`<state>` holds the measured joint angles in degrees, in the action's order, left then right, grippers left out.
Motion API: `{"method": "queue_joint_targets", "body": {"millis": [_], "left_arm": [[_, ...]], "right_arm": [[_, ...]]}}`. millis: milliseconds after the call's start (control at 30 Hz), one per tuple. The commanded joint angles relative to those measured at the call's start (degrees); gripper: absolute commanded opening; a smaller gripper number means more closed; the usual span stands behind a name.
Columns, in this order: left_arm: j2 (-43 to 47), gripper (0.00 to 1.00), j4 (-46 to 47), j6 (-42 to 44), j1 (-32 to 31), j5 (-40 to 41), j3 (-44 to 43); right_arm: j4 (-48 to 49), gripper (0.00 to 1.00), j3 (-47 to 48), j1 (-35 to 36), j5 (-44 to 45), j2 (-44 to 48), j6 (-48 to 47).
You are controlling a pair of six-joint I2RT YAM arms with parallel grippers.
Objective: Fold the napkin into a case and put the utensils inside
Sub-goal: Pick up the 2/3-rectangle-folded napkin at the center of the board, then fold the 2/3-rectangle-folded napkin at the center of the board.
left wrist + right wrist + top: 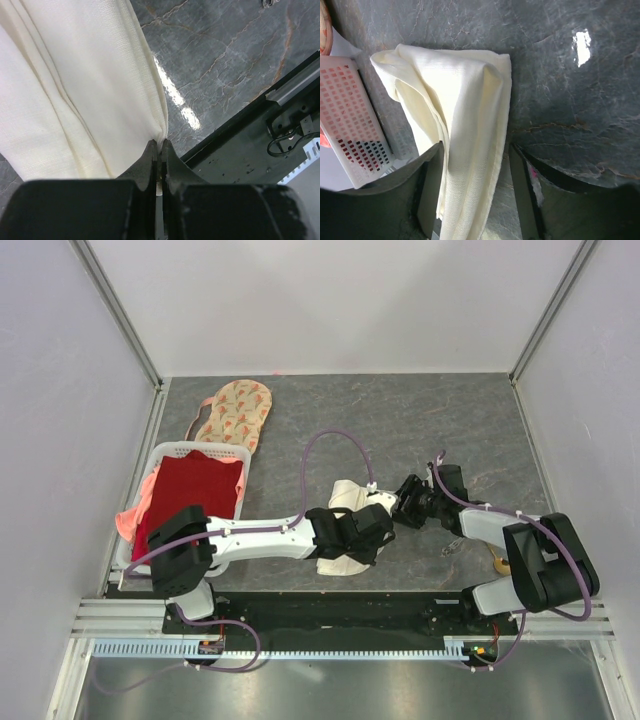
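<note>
The left pincer (159,146) is grasping the napkin (75,100) edge, at the lower middle of the frame. The right pincer (475,147) is standing released, one jaw on each side of it.

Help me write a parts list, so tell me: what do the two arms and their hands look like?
The left arm and right arm have white links between bulky black joint housings. A thin lilac cable loops along each, held by white ties. The left hand and right hand each have two black fingers.
</note>
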<state>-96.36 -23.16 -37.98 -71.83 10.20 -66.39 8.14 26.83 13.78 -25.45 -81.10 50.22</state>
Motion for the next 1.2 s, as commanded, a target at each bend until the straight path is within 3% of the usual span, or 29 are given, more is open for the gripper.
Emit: {"method": "queue_joint_targets", "body": {"millis": [0, 633, 733, 833, 867, 900, 967, 1067, 1167], "left_arm": [[1.70, 0.02, 2.68, -2.19, 0.20, -0.97, 0.56], [-0.41, 0.02, 5.40, -3.68, 0.91, -5.27, -1.20], [-0.94, 0.02, 5.84, -4.47, 0.91, -6.06, -1.11], [-2.08, 0.06, 6.46, -3.69, 0.99, -9.12, -1.81], [-2.43, 0.10, 6.02, -3.34, 1.52, -9.66, -2.94], [-2.43, 0.25, 6.02, -3.25, 1.87, -10.02, -2.87], [-1.21, 0.39, 7.77, -3.16, 3.62, -13.35, -1.12], [2.83, 0.46, 9.53, -2.90, 6.25, -15.29, 1.87], [6.26, 0.45, 10.84, -3.07, 10.29, -17.22, 4.33]], "right_arm": [[3.90, 0.59, 1.56, 0.19, 0.05, -1.43, 0.32], [14.26, 0.59, -7.05, 0.28, 1.28, 0.07, 0.76], [17.33, 0.54, -7.32, 0.28, 0.24, -0.81, 2.94], [21.64, 0.39, -8.90, 0.37, 0.05, -0.46, 4.88], [21.83, 0.29, -9.33, 0.28, 0.57, 0.41, 5.33], [21.39, 0.25, -9.34, 0.28, 1.10, 0.76, 5.07], [19.91, 0.18, -8.90, 0.37, 1.81, 1.64, 4.19], [17.70, 0.10, -7.94, 0.28, 1.99, 1.56, 2.79], [18.40, 0.06, -7.93, 0.28, 1.55, 1.21, 2.70]]}}
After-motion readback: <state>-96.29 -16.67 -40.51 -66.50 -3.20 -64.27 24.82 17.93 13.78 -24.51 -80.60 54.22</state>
